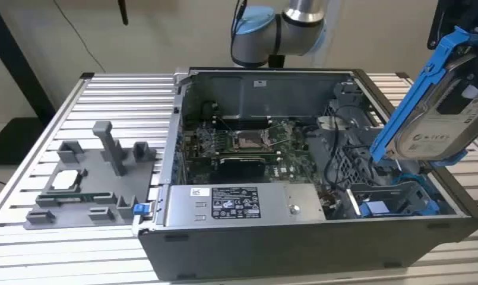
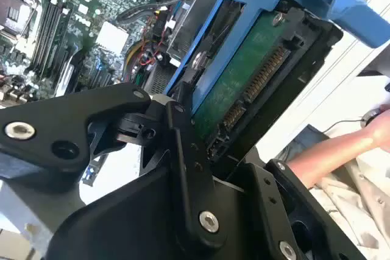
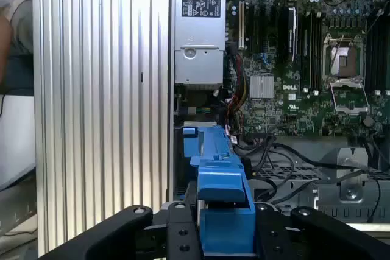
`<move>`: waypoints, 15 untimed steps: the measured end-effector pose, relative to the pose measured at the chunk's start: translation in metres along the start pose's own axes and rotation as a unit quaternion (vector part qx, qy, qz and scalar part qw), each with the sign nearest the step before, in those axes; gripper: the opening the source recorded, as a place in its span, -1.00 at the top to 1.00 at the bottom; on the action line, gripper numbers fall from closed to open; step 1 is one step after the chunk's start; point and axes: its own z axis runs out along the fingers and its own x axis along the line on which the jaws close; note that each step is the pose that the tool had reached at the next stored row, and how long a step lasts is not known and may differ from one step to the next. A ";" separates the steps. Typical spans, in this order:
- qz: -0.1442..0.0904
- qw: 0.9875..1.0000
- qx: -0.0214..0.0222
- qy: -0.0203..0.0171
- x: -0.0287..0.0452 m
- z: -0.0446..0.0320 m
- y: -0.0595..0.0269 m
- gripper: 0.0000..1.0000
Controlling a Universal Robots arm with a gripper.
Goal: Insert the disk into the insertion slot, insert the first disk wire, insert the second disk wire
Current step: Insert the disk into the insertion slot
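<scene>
The disk (image 1: 438, 122), silver-grey in a bright blue carrier frame, hangs tilted on edge above the case's end at the exterior view's right. My gripper (image 3: 222, 226) is shut on it, with a black finger on each side of the blue frame (image 3: 219, 190) in the first wrist view. The second wrist view shows the disk's green circuit board (image 2: 241, 83) and connector beside a black finger (image 2: 186, 150). The insertion slot (image 1: 391, 200), a grey metal cage with blue fittings, lies below the disk inside the case. The disk is clear of it.
The open computer case (image 1: 302, 237) sits on a slatted aluminium table (image 1: 104, 95). Inside are the motherboard (image 1: 243, 142), a silver power-supply box (image 1: 239, 205) and loose cables (image 3: 286, 153). Grey fixtures (image 1: 88, 178) stand at the exterior view's left. A person's arm (image 2: 341, 147) is close by.
</scene>
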 end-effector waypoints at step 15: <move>0.002 1.000 0.000 0.000 0.0000 0.0022 -0.0032 1.00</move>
